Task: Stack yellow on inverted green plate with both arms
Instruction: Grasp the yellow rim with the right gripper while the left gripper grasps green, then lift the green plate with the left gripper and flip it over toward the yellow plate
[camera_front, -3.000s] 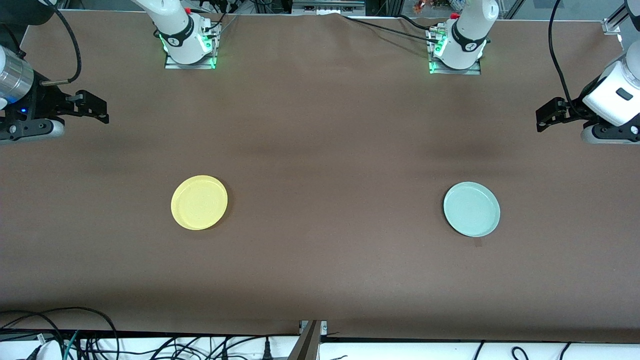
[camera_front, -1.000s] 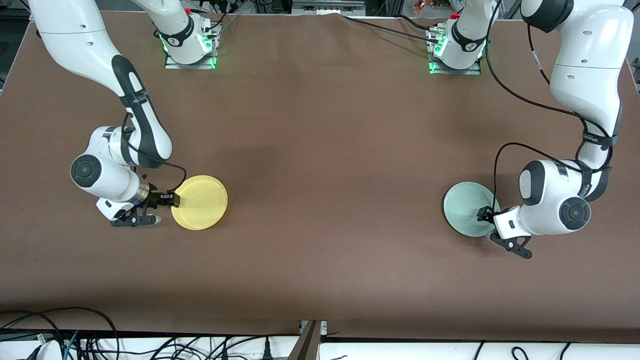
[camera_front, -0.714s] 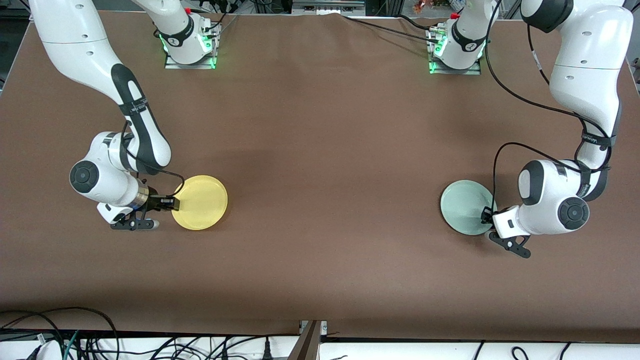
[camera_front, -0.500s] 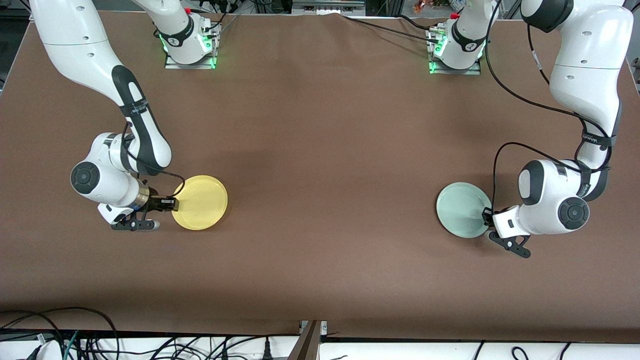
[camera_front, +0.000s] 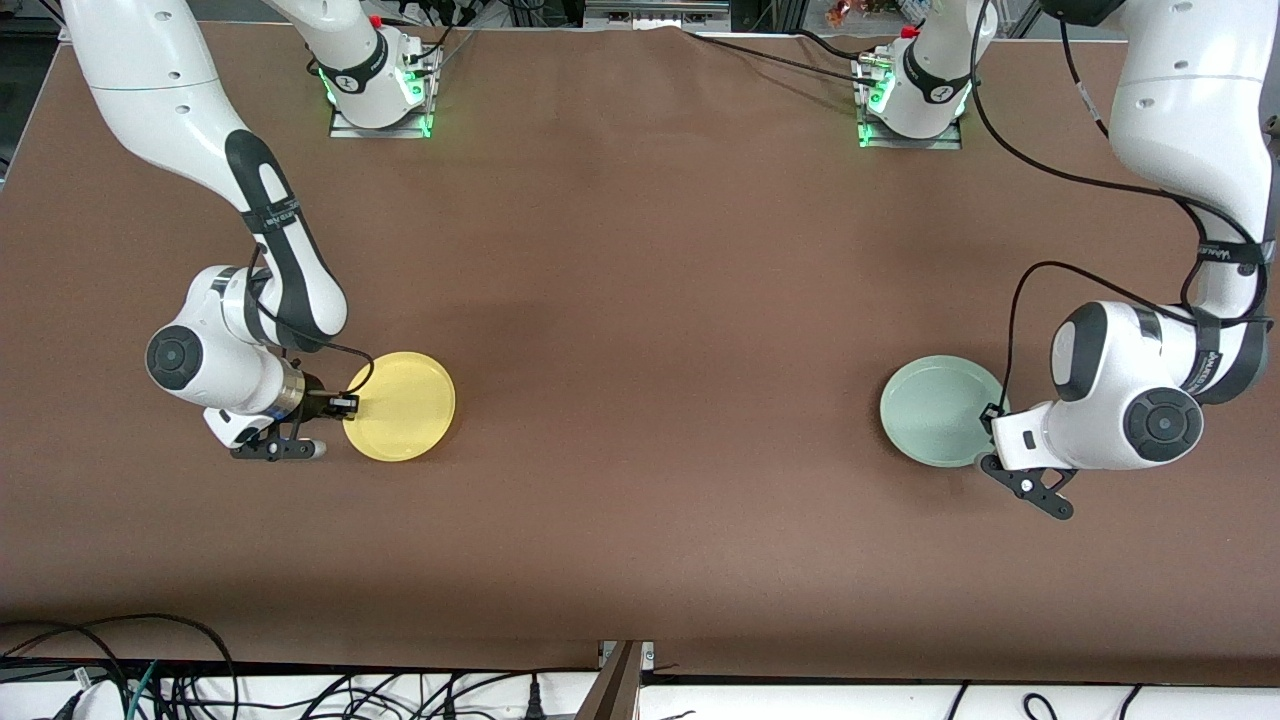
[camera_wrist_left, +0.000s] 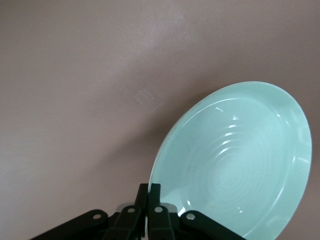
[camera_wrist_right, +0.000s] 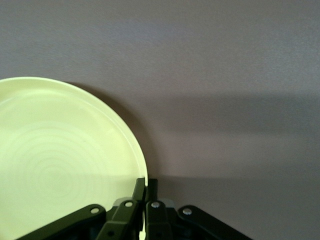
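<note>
The yellow plate (camera_front: 402, 406) lies right side up on the brown table toward the right arm's end. My right gripper (camera_front: 346, 404) is shut on its rim at the side away from the table's middle; the right wrist view shows the plate (camera_wrist_right: 60, 165) pinched in the gripper (camera_wrist_right: 146, 189). The green plate (camera_front: 938, 410) is toward the left arm's end, hollow side up. My left gripper (camera_front: 996, 416) is shut on its rim and holds that edge tilted up; the left wrist view shows the plate (camera_wrist_left: 235, 165) in the gripper (camera_wrist_left: 149, 193).
The two arm bases (camera_front: 378, 92) (camera_front: 912, 98) stand along the table's edge farthest from the camera. Cables (camera_front: 150, 680) and a metal bracket (camera_front: 622, 672) lie below the table's near edge. Brown cloth (camera_front: 650, 400) stretches between the two plates.
The left gripper first pushed the green plate a little toward the table's middle, then drew it back and lifted its gripped edge. The right gripper has come down to the yellow plate's rim.
</note>
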